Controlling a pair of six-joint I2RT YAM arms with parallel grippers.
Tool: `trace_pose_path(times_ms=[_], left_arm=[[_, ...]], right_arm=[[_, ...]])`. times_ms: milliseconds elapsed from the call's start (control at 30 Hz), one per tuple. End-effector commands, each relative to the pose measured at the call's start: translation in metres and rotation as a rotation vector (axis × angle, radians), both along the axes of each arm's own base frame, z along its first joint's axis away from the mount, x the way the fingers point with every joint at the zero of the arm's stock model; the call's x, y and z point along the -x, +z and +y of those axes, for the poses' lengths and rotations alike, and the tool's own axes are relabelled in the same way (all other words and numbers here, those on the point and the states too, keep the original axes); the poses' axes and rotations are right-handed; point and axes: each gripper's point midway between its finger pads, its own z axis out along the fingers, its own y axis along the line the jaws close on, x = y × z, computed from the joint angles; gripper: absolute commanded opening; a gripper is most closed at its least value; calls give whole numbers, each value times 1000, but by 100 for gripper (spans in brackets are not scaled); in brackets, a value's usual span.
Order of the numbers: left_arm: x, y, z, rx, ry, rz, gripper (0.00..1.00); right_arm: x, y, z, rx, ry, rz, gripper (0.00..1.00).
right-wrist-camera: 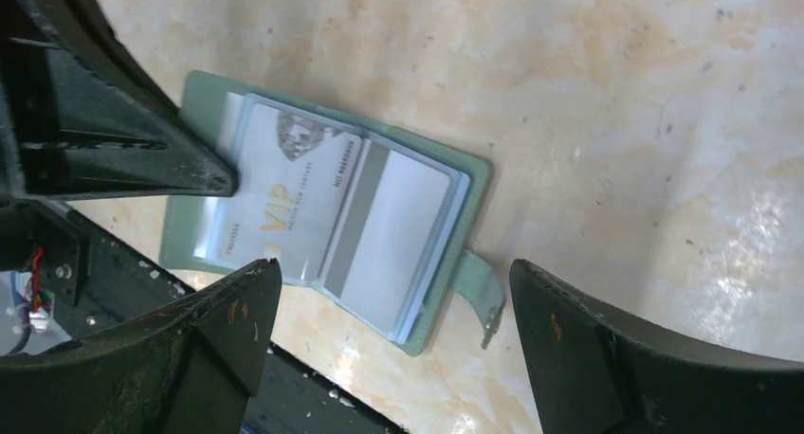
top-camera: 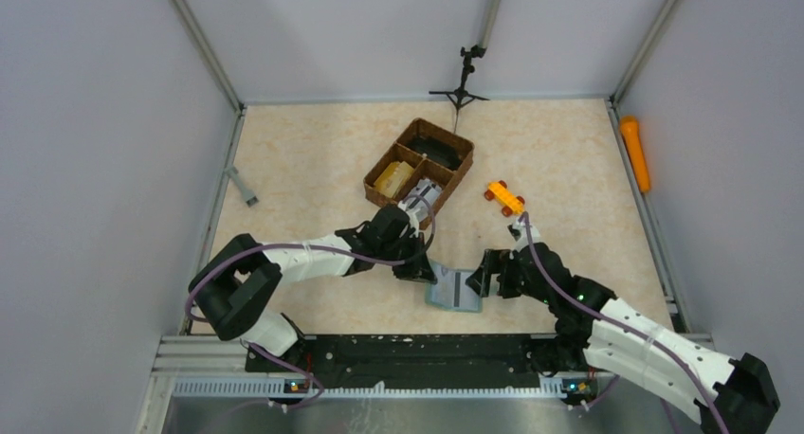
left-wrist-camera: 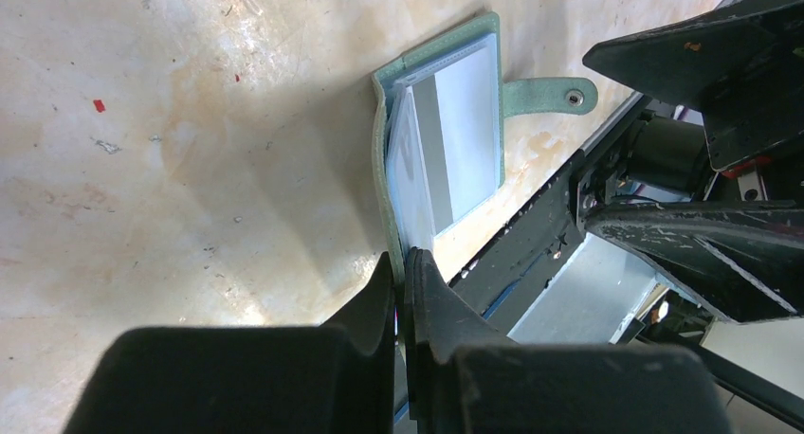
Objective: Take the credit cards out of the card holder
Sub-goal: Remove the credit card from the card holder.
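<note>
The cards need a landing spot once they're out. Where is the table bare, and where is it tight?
Bare: the back-left stretch between the wicker tray and the grey tool, and the right side beyond the orange toy block. Crowded: the near middle, where the left gripper pinches the card holder and the open right gripper straddles it.

The card holder [top-camera: 453, 292] is hemmed in on both sides: the left gripper [left-wrist-camera: 403, 262] is clamped on its left edge, and the right gripper [right-wrist-camera: 393, 273], fingers wide apart, hangs over its right side. The black rail [top-camera: 417, 351] runs close along its near side. Bare table [top-camera: 465, 240] lies behind it up to the wicker tray [top-camera: 417, 123]; the orange toy block [top-camera: 503, 197] stands to the right rear, apart from the holder
</note>
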Motion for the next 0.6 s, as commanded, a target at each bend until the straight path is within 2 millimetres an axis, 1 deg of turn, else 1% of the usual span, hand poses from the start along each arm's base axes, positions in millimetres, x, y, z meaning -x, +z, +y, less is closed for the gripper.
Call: trace_pose_path(times_ms=[0, 100, 200, 300, 367, 400, 467, 567], left_arm=[[-3, 4, -1, 24, 3, -45, 0], [-2, 3, 0, 21, 3, -44, 0], [-3, 0, 2, 16, 8, -45, 0], [-1, -3, 3, 12, 11, -40, 0], [-1, -4, 2, 25, 10, -39, 1], [0, -4, 1, 36, 6, -37, 4], [3, -4, -1, 66, 4, -30, 17], [8, -1, -7, 136, -10, -16, 49]], right_arm=[[-4, -3, -13, 31, -102, 46, 93], [-3, -15, -16, 52, -130, 81, 94], [1, -27, -9, 49, -109, 130, 93], [2, -36, -5, 46, -99, 152, 84], [3, -40, -1, 32, -84, 162, 75], [4, -40, 3, 21, -74, 166, 70], [7, -43, 8, 1, -54, 187, 64], [9, -44, 15, -29, -33, 202, 52]])
